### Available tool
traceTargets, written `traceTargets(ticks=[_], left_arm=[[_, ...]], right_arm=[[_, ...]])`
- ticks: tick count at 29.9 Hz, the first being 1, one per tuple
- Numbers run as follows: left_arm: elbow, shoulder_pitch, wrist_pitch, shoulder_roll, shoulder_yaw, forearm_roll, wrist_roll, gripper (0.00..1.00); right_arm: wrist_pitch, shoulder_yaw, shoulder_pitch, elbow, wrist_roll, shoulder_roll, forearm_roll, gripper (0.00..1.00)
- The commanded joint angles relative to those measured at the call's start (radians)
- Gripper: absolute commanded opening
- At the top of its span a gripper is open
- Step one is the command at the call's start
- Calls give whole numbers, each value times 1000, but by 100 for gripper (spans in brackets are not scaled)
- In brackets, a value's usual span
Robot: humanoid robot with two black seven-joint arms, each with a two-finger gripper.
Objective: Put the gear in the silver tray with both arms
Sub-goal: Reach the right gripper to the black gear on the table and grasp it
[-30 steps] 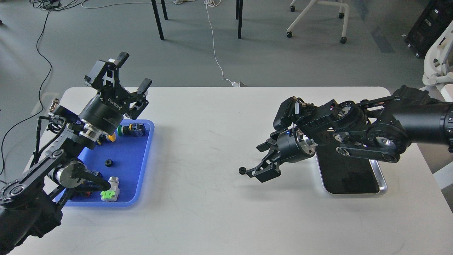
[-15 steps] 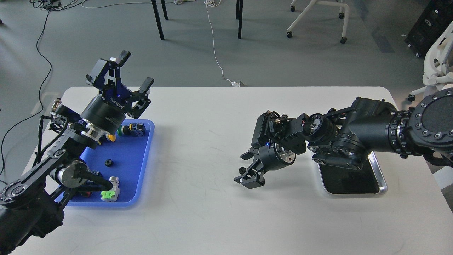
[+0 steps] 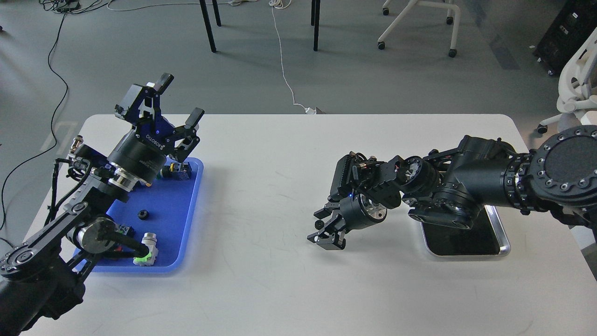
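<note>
A small black gear lies on the white table near the middle. My right gripper is low over the table with its two fingers on either side of the gear, open, with a gap left on each side. The silver tray stands to the right, partly hidden under my right arm; its dark bottom looks empty where it shows. My left gripper is open and empty, raised above the far edge of the blue tray.
The blue plastic tray at the left holds another small black gear, a green and grey part, and button switches. My left arm lies over its left side. Chairs and cables are on the floor beyond the table.
My right arm swung left and lowered, bringing its fingers from beside the gear to either side of it. My left gripper shifted slightly right. The gear has not moved.
</note>
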Motion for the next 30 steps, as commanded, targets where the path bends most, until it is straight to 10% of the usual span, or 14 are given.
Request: traceTargets(ticks=[1, 10, 18, 30], left_arm=[[-6, 0, -1, 0, -1, 0, 0, 98], [-8, 4, -2, -2, -1, 0, 0, 98], [-8, 5, -4, -3, -1, 0, 0, 98], [-13, 5, -2, -3, -1, 0, 0, 98]], right_arm=[[-1, -11, 0, -11, 0, 8, 1, 54], [-14, -35, -9, -37, 0, 23, 3, 54], [-14, -37, -7, -37, 0, 32, 3, 19], [-16, -28, 8, -29, 0, 5, 7, 12]])
